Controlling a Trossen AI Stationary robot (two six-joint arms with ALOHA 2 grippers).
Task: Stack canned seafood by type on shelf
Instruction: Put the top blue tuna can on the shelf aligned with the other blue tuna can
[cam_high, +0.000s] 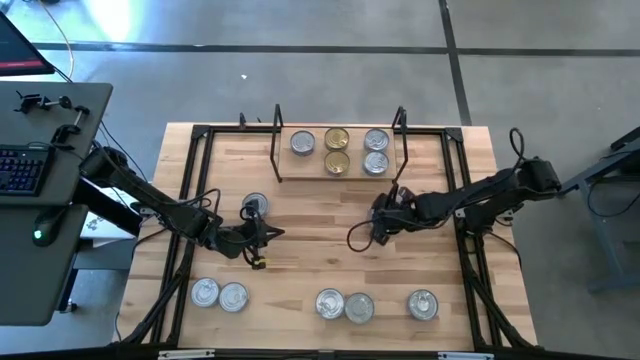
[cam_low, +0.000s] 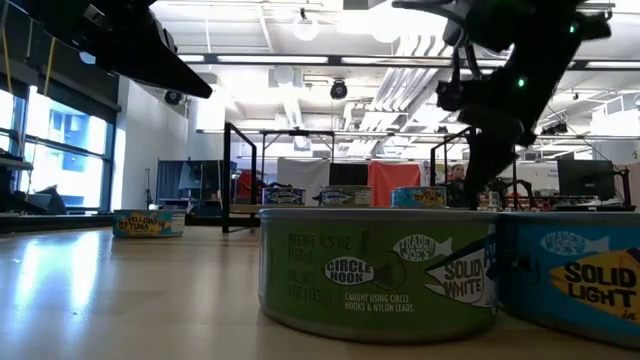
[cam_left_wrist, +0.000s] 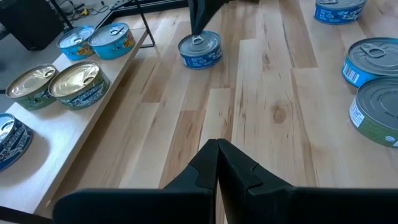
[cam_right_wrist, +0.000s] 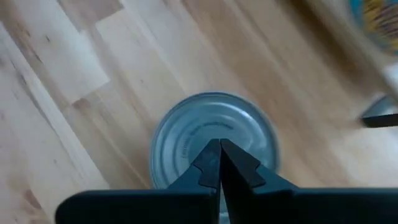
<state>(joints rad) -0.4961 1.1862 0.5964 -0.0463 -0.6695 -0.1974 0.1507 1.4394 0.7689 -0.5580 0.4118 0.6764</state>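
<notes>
The shelf (cam_high: 345, 172) at upper centre holds five tins (cam_high: 337, 150). Five more line the tabletop's (cam_high: 300, 250) lower edge. Right gripper (cam_high: 381, 222), closed, hovers over a silver-lidded tin (cam_right_wrist: 211, 140); left gripper (cam_high: 262, 235), closed, sits mid-left near another tin (cam_high: 255, 206).

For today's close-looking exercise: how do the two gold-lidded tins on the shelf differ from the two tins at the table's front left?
The gold-lidded tins have gold lids; the front-left tins have silver lids. The gold pair rests on the shelf; the silver pair sits on the table. Both pairs are short round tins set close together.
</notes>
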